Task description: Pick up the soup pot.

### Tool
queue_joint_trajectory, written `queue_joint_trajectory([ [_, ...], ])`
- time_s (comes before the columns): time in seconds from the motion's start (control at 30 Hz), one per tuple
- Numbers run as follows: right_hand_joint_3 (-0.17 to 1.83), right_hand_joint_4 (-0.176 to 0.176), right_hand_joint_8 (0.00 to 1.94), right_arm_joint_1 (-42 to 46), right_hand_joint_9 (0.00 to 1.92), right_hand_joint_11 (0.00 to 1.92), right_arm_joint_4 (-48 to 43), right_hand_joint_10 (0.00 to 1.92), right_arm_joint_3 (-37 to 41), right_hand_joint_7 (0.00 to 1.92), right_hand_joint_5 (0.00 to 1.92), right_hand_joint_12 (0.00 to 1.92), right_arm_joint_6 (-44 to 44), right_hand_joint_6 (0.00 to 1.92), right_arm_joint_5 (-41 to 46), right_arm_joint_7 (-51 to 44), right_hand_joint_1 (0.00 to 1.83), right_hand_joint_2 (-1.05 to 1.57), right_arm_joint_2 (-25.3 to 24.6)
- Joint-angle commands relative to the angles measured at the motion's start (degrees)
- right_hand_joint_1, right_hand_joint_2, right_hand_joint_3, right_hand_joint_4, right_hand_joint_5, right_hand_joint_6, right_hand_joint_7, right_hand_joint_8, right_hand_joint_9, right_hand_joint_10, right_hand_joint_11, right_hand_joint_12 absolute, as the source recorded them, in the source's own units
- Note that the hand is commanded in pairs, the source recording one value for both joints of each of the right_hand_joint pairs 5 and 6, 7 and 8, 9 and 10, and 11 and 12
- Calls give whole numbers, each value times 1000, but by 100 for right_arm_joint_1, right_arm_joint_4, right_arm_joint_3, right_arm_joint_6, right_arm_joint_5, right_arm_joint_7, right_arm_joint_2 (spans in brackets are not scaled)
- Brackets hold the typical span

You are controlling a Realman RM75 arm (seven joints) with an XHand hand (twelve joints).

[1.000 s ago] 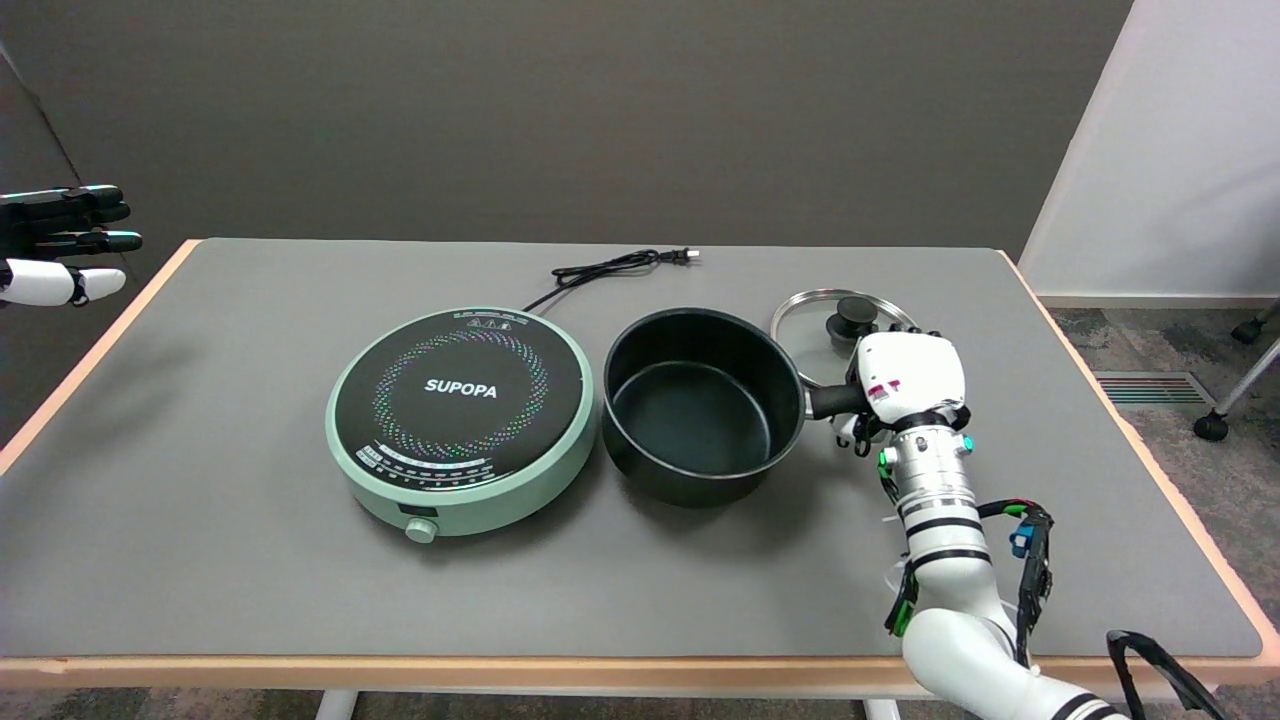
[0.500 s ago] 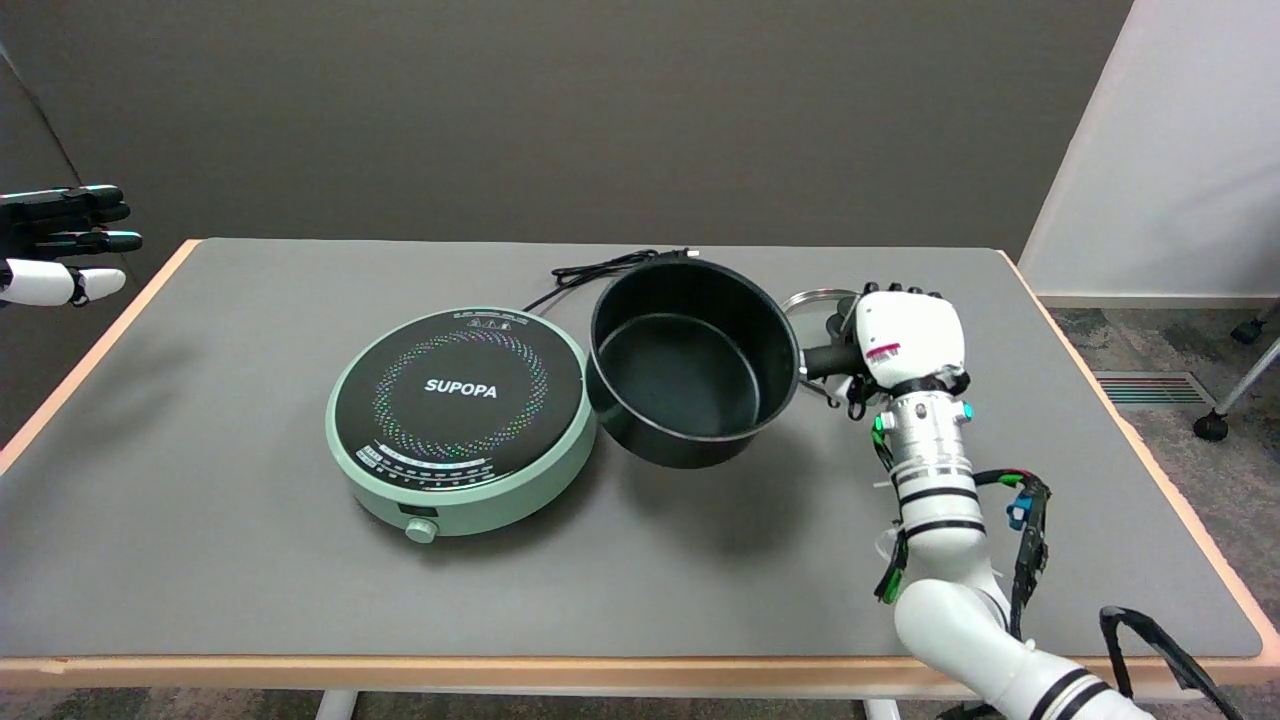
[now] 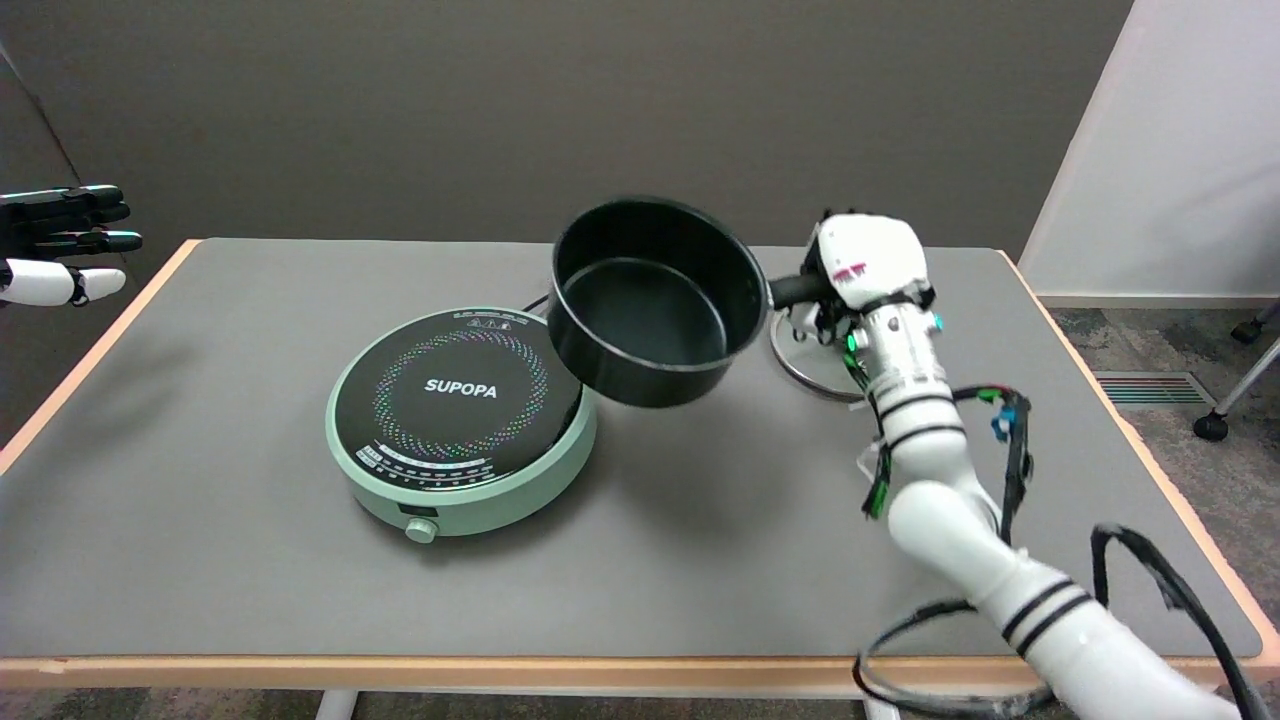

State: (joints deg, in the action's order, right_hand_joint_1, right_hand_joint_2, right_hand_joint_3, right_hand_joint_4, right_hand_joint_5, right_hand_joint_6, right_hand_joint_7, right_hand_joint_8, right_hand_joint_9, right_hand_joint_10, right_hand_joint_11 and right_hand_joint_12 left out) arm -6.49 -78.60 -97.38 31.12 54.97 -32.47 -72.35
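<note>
The black soup pot (image 3: 650, 300) hangs in the air, empty, tilted slightly toward the camera. Its left edge overlaps the right rim of the green induction cooker (image 3: 462, 418) in the picture. My right hand (image 3: 866, 262) grips the pot's short black handle (image 3: 793, 290) at the pot's right side, with the white back of the hand facing the camera. The pot's shadow falls on the grey mat below and to its right.
A glass lid (image 3: 815, 355) lies on the mat under my right hand, mostly hidden by it. The cooker's black power cord is largely behind the pot. The idle left hand (image 3: 60, 243) hovers at the upper left. The table's wooden edge (image 3: 400, 668) runs along the front.
My right hand has lifted the pot off the mat and carried it up and to the left, toward the cooker. The arm has stretched further over the table.
</note>
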Motion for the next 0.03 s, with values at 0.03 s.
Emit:
queue_joint_trajectory([
  [0.03,620,-48,1920,-1893,1920,1920,608,1920,184,1920,1920,1920,-1962,1920,43,-159,938,1353,-245],
])
